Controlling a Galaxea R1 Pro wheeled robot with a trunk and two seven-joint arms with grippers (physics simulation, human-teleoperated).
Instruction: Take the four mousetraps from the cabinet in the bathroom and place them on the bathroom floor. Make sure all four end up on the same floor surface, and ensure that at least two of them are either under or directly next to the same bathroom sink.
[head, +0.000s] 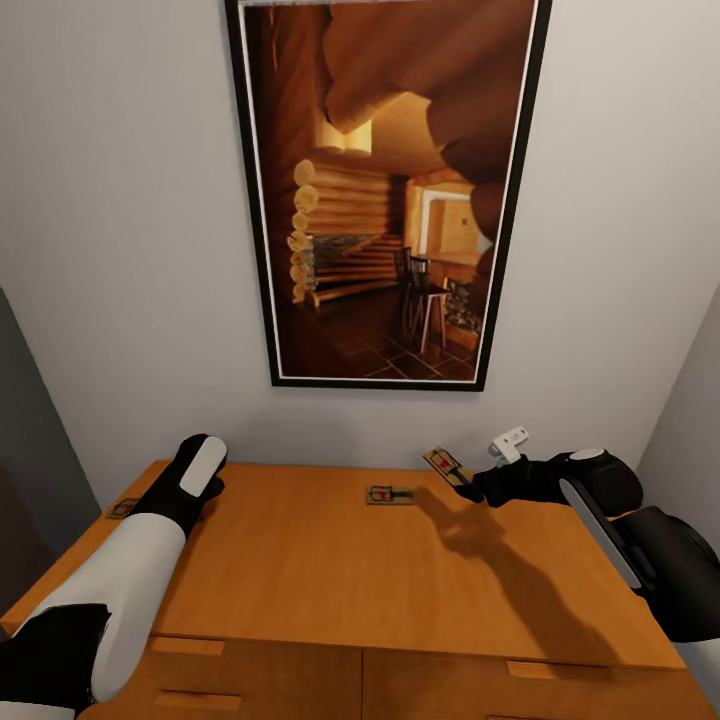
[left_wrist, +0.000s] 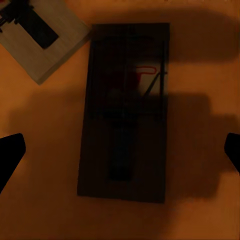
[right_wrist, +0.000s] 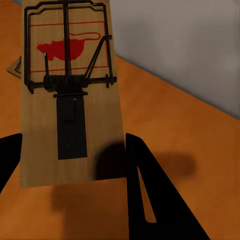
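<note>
On the cabinet (head: 300, 570) top, one mousetrap (head: 390, 495) lies flat near the back middle. My right gripper (head: 472, 487) is shut on a second mousetrap (head: 445, 463) and holds it tilted above the wood. In the right wrist view that mousetrap (right_wrist: 70, 100) sits between the dark fingers (right_wrist: 150, 190) of the right gripper (right_wrist: 75, 165). My left gripper (head: 197, 470) hovers over the cabinet's left end, near another mousetrap (head: 123, 508). In the left wrist view the left gripper (left_wrist: 120, 152) is open above a shadowed mousetrap (left_wrist: 125, 110), with a further mousetrap (left_wrist: 42, 37) beside it.
A large framed picture (head: 385, 190) hangs on the grey wall right behind the cabinet. Drawer fronts with flat pulls (head: 185, 647) show below the top's front edge. Walls close in on both sides.
</note>
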